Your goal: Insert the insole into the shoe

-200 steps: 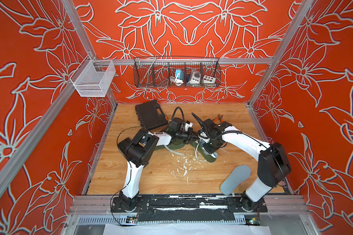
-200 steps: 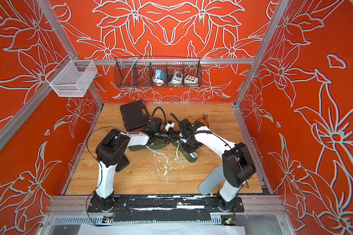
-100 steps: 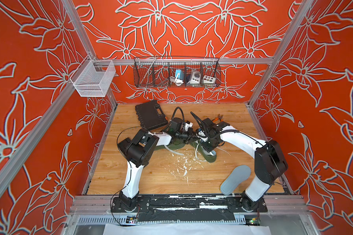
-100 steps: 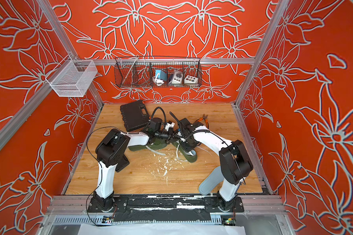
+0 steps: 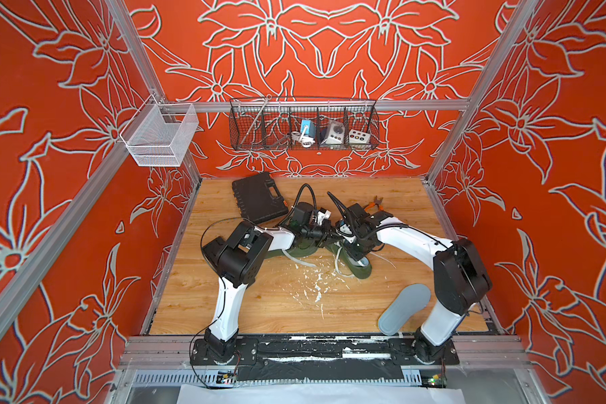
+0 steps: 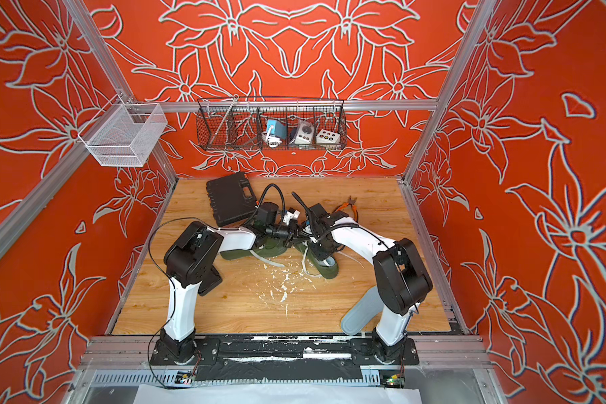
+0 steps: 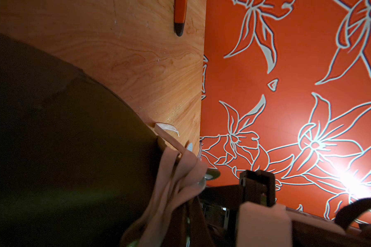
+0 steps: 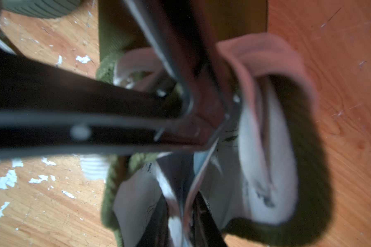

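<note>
Walls (image 5: 312, 52) orange-red, pale outlined flower pattern. Table (image 5: 259, 307) light wood grain, white flecks (image 5: 317, 286). Shoe (image 5: 360, 271) olive green; lining (image 8: 266, 171) looks white-pink, view blurred. Insole (image 5: 404, 307) grey-blue. Case (image 5: 259, 197) black. Pliers (image 5: 376, 203) orange-handled. Wire basket (image 5: 245, 140) black, mesh basket (image 5: 158, 140) white.

Two white-shelled arms (image 5: 230, 307) with black joint housings (image 5: 460, 276), looping black cables (image 5: 307, 185), black bases (image 5: 224, 348).

Both top views reach me bright, even and sharp, lit from overhead, with only soft shadows on the wooden floor (image 5: 277, 314); the frame posts (image 5: 133, 52) splay toward the edges. My left wrist view is dim and nearly black close to the lens, and white glare burns on the orange wall (image 7: 349, 181). My right wrist view is smeared, with the shoe (image 8: 308, 171) out of focus.
</note>
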Action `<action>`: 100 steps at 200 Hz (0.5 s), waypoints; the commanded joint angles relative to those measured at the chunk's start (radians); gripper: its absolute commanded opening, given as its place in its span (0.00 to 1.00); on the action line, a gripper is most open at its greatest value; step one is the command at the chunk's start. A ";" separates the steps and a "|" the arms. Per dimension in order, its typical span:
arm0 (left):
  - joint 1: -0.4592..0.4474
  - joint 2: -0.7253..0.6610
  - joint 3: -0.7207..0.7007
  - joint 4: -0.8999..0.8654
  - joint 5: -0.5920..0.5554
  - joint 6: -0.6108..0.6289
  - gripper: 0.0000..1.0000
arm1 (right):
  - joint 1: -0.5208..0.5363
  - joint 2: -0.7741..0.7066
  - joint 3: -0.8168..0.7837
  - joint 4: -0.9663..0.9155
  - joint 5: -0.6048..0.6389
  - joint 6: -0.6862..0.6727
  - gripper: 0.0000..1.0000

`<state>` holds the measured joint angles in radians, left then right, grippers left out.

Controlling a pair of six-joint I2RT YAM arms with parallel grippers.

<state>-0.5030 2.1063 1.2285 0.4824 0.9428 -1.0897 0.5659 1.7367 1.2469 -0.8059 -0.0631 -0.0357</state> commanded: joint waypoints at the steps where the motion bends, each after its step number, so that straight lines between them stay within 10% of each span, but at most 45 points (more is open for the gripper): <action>1: -0.003 -0.043 -0.004 0.045 0.035 -0.006 0.00 | -0.005 0.013 -0.021 0.054 0.017 0.010 0.35; 100: 0.000 -0.043 0.000 0.032 0.033 0.007 0.00 | -0.002 -0.125 -0.063 -0.046 0.013 0.058 0.59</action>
<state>-0.5034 2.1063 1.2285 0.4812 0.9443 -1.0893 0.5659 1.6524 1.1992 -0.8021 -0.0608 0.0040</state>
